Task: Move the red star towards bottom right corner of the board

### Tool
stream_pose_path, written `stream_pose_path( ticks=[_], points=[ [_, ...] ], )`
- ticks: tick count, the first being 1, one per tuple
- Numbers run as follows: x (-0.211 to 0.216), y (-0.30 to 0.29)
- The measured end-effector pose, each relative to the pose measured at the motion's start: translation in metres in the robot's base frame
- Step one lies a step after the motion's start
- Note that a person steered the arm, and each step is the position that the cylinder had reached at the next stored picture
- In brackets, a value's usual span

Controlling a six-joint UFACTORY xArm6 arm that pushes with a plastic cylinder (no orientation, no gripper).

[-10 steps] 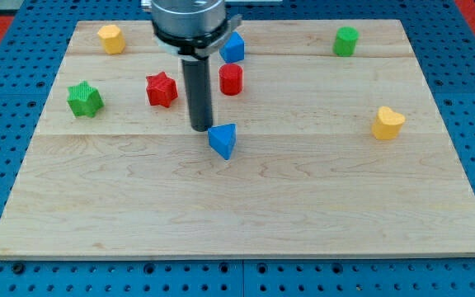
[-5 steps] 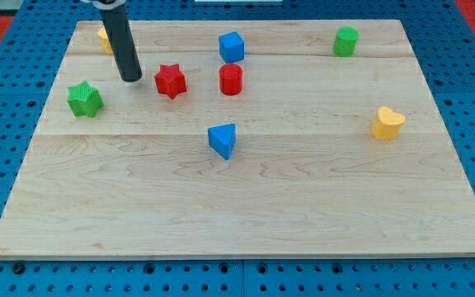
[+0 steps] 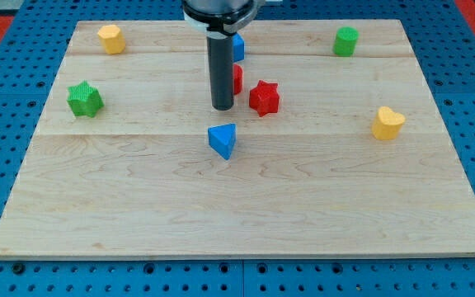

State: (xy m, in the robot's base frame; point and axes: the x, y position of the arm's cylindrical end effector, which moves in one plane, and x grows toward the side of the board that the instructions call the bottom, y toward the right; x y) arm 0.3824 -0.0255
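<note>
The red star (image 3: 264,97) lies on the wooden board (image 3: 237,198), a little above and right of the middle. My tip (image 3: 222,106) is just to the star's left, with a small gap between them. The rod rises from the tip and hides most of the red cylinder (image 3: 237,79) and the blue cube (image 3: 238,46) behind it. The blue triangle block (image 3: 223,139) lies just below my tip.
A green star (image 3: 84,99) lies at the view's left and a yellow block (image 3: 110,38) at the top left. A green cylinder (image 3: 346,40) is at the top right and a yellow heart-shaped block (image 3: 387,123) at the right.
The red star has moved right, from left of the red cylinder to below and right of it. My tip swept from the star's left side across to the middle.
</note>
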Motion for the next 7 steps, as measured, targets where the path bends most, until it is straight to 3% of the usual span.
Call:
stream_pose_path(
  ticks=[2, 3, 4, 5, 6, 7],
  points=[
    [-0.042, 0.079],
    [0.003, 0.131],
    [0.038, 0.146],
    [-0.001, 0.141],
    [-0.009, 0.110],
    [0.038, 0.103]
  ],
)
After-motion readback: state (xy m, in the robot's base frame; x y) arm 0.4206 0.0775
